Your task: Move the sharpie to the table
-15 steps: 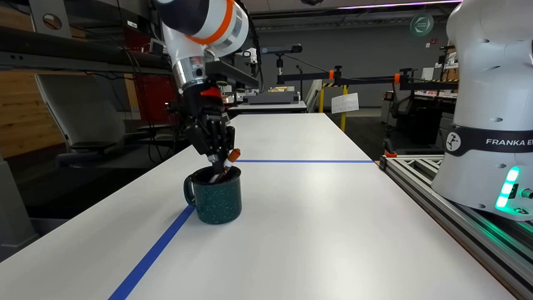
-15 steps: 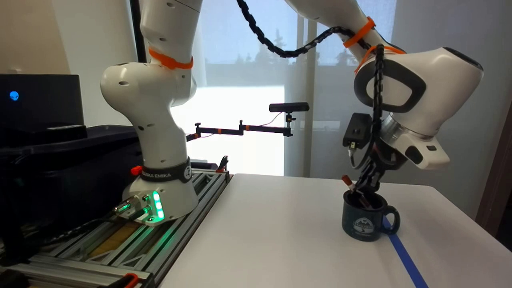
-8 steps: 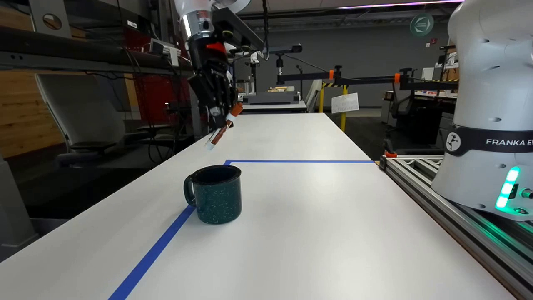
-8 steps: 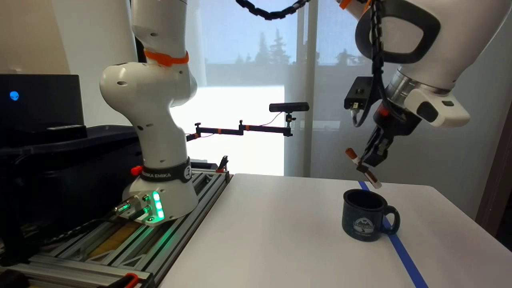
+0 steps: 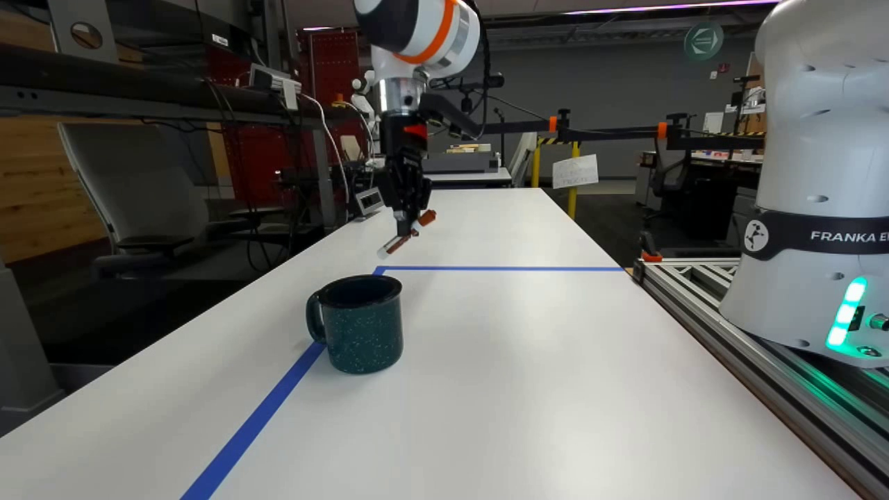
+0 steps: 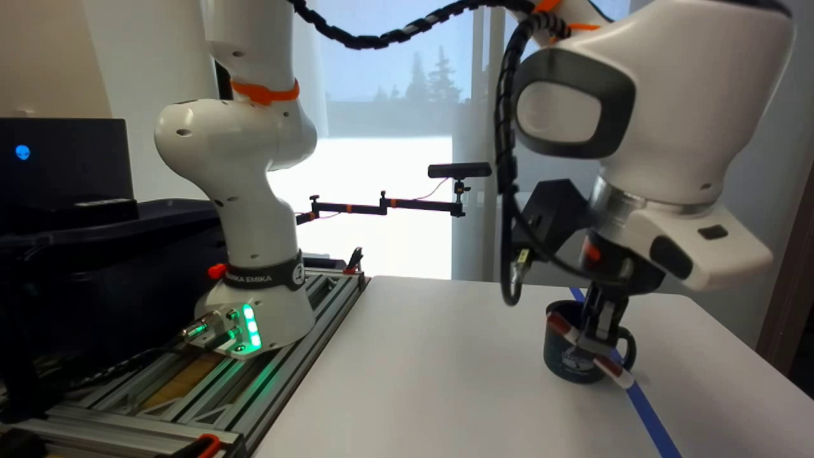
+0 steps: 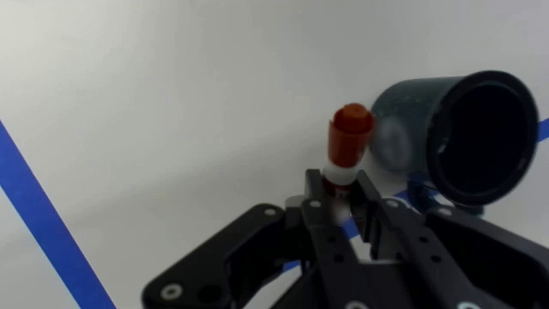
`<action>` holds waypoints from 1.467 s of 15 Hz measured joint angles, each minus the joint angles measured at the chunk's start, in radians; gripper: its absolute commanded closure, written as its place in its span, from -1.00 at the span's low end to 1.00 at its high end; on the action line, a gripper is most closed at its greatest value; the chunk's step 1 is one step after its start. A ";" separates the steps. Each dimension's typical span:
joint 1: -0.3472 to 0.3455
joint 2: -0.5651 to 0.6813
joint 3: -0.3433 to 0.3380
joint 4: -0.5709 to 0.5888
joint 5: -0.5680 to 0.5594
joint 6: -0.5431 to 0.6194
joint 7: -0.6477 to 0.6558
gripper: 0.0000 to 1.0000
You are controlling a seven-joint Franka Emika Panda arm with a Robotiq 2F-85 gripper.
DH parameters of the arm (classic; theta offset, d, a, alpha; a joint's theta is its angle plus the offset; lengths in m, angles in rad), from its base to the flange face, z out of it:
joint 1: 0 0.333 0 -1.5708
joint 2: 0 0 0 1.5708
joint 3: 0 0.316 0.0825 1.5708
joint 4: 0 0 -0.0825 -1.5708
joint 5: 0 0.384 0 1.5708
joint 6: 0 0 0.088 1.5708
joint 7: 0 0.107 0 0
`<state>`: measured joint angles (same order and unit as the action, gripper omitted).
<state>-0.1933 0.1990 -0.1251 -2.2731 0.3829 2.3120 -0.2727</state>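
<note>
The sharpie [image 5: 398, 243] has a reddish cap, white bands and a dark red body. My gripper [image 5: 408, 228] is shut on its middle and holds it tilted. In an exterior view the sharpie [image 6: 612, 369] and gripper [image 6: 596, 342] hang in front of the mug. In the wrist view the sharpie [image 7: 349, 141] sticks up between the fingertips [image 7: 337, 178]; its lower part is hidden. The dark teal mug [image 5: 364, 333] stands upright on the white table [image 5: 528, 389], beside the held sharpie. The sharpie appears above the table; the exact gap is unclear.
Blue tape lines [image 5: 500, 269] mark the table. The mug [image 7: 403, 128] is close to the right of the fingers in the wrist view. The robot base [image 6: 254, 312] stands on a metal-railed bench [image 6: 299, 362]. A small grey device [image 5: 369, 201] sits at the table's far edge.
The gripper lifted the sharpie up out of the mug, then moved it sideways past the mug and lowered it. The mug has stayed in place.
</note>
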 measured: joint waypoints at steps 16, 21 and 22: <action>-0.137 0.158 0.206 -0.169 0.047 0.474 -0.397 -0.32; -0.075 0.114 0.136 -0.177 -0.163 0.405 -0.236 -0.99; -0.053 0.088 0.119 -0.175 -0.205 0.363 -0.183 -1.00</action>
<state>-0.2464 0.2866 -0.0065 -2.4480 0.1776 2.6749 -0.4559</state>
